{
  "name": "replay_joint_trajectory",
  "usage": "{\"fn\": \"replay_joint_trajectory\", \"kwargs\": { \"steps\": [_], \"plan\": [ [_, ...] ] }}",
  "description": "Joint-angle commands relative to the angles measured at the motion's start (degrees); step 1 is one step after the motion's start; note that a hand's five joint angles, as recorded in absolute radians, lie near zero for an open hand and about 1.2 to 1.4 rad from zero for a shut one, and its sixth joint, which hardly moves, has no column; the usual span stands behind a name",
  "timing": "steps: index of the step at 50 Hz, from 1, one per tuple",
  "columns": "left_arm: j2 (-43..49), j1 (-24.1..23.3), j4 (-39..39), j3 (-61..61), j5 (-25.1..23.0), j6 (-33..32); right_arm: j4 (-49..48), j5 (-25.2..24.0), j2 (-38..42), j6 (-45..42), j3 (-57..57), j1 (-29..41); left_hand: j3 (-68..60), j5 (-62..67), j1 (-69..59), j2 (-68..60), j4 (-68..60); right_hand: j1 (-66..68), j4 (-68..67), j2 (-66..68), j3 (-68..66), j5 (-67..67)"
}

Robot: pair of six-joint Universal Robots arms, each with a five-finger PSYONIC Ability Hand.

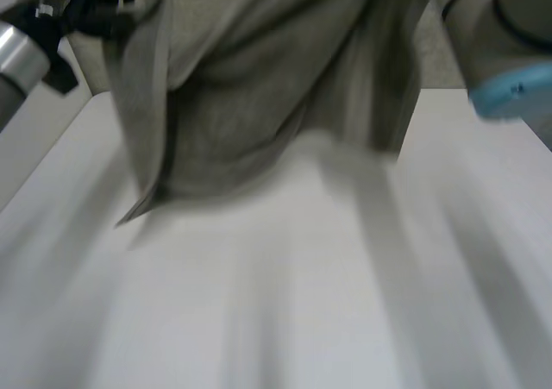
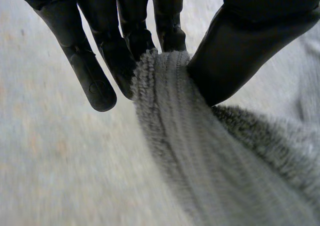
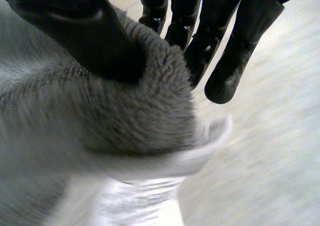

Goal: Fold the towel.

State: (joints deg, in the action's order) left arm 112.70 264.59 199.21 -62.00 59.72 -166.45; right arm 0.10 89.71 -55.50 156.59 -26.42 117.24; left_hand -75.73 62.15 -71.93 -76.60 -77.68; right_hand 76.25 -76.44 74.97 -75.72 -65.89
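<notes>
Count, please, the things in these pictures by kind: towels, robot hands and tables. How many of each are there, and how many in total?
towel, grey: 1
hand, black: 2, the left hand and the right hand, each pinching the towel between thumb and fingers
table, white: 1
Total: 4

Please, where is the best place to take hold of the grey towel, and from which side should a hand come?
Probably its top edge, towards each end, one hand per end. The towel hangs limp over the table. The left hand and right hand each pinch that edge between thumb and fingers, coming from the side, tilted slightly upward.
</notes>
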Motion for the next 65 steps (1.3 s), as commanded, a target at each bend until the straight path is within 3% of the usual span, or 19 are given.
{"fn": "replay_joint_trajectory", "kwargs": {
  "steps": [1, 7, 15, 21, 28, 30, 32, 33, 34, 35, 36, 38, 48, 56, 58, 59, 62, 64, 65],
  "plan": [
    [-0.2, -1.6, 5.1, 16.6, 7.0, 9.7, -6.6, 1.5, -4.3, 1.7, -5.7, -0.3, -4.1, 7.7, -7.9, -3.2, -2.2, 3.8, -3.6, 5.0, -4.3, -4.1],
    [-0.4, -0.8, 10.8, 3.0, 4.2, 16.0, -2.5, -5.2, -9.5, 1.7, -23.4, -0.7, -3.5, 7.0, -7.3, -2.6, -1.5, 3.8, -3.6, 5.0, -4.3, -4.1],
    [-0.3, 3.0, 23.0, -20.0, -9.2, 15.8, -5.0, -11.2, -14.6, 0.1, -53.2, -4.8, -2.8, 6.4, -6.6, -1.9, -0.8, 3.8, -3.6, 5.0, -4.3, -4.1],
    [0.4, 3.6, 30.9, -34.0, -14.9, 15.9, -9.4, -11.4, -14.6, -2.2, -62.9, -6.1, -0.1, 3.7, -3.9, 0.8, 1.9, 3.8, -3.6, 5.0, -4.3, -4.1],
    [-0.6, 3.6, 31.1, -38.3, -18.6, 16.2, -10.4, -11.1, -14.6, -3.0, -65.5, -6.8, 7.5, -3.9, 3.7, 8.4, 9.4, 3.8, -3.6, 5.0, -4.3, -4.1],
    [-1.3, 3.4, 29.9, -38.7, -18.8, 16.2, -10.4, -11.0, -14.7, -3.0, -65.3, -6.7, 16.6, -13.0, 12.8, 17.4, 18.5, 3.8, -3.6, 5.0, -4.3, -4.1],
    [-3.7, 3.2, 26.0, -38.9, -18.8, 16.0, -10.1, -10.9, -14.7, -3.0, -65.3, -6.7, 54.9, -51.3, 51.1, 55.8, 56.8, 3.8, -3.6, 5.0, -4.3, -4.1],
    [-3.7, 3.2, 26.0, -38.9, -18.8, 16.0, -10.1, -10.7, -14.7, -2.9, -65.4, -6.6, 55.1, -51.5, 51.3, 56.0, 57.0, 1.8, -1.6, 3.1, -2.3, -2.2],
    [-4.8, 3.3, 24.2, -38.8, -18.8, 16.0, -10.1, -10.6, -14.7, -2.9, -65.5, -6.5, 65.4, -61.8, 61.6, 66.3, 67.4, -22.2, 22.4, -20.9, 21.7, 21.8],
    [-5.5, 3.4, 22.6, -38.6, -18.8, 16.0, -10.1, -10.6, -14.7, -2.9, -65.5, -6.5, 65.0, -61.4, 61.2, 65.9, 67.0, -22.4, 22.6, -21.1, 21.9, 22.1],
    [-5.5, 3.4, 22.6, -38.5, -18.8, 16.0, -10.1, -10.3, -14.6, -2.8, -65.4, -6.3, 65.0, -61.4, 61.2, 65.9, 67.0, -50.4, 50.6, -49.1, 49.9, 50.0],
    [-6.0, 3.4, 21.2, -38.0, -18.8, 16.0, -9.9, -10.1, -14.5, -2.8, -65.3, -6.2, 64.8, -61.3, 61.0, 65.7, 66.8, -59.7, 59.9, -58.4, 59.1, 59.3],
    [-13.6, 6.1, 11.4, -33.8, -18.7, 16.1, -9.9, -9.8, -12.9, -2.7, -65.4, -6.0, 64.0, -60.4, 60.2, 64.9, 65.9, -64.1, 64.3, -62.9, 63.6, 63.8],
    [-19.4, 2.2, -0.3, -35.0, -13.7, 12.3, -10.1, -9.7, -12.2, -2.6, -66.0, -5.7, 61.0, -57.4, 57.2, 61.8, 62.9, -64.1, 64.3, -62.9, 63.6, 63.8],
    [-19.4, -4.6, -3.8, -36.1, -7.3, 5.0, -10.2, -9.6, -12.0, -2.6, -66.0, -5.8, 59.8, -56.2, 56.0, 60.7, 61.7, -64.1, 64.3, -62.9, 63.6, 63.8],
    [-19.4, -4.6, -3.8, -36.1, -7.2, 5.0, -10.2, -9.7, -11.7, -2.6, -66.1, -5.8, 59.8, -56.2, 56.0, 60.7, 61.7, -64.1, 64.3, -62.9, 63.6, 63.8],
    [-18.7, -10.1, -6.5, -36.8, 1.6, -4.8, -10.2, -9.6, -11.4, -2.6, -66.2, -5.8, 58.3, -54.7, 54.5, 59.2, 60.2, -64.1, 64.3, -62.9, 63.6, 63.8],
    [-16.3, -14.6, -7.8, -36.6, 11.8, -13.8, -10.2, -8.9, -10.9, -2.6, -66.3, -5.7, 57.3, -53.7, 53.5, 58.1, 59.2, -64.1, 64.3, -62.9, 63.6, 63.8],
    [-16.3, -14.6, -7.8, -36.6, 11.8, -13.8, -10.2, -8.9, -10.9, -2.6, -66.3, -5.7, 57.3, -53.7, 53.5, 58.1, 59.2, -64.1, 64.3, -62.9, 63.6, 63.8]
  ]
}}
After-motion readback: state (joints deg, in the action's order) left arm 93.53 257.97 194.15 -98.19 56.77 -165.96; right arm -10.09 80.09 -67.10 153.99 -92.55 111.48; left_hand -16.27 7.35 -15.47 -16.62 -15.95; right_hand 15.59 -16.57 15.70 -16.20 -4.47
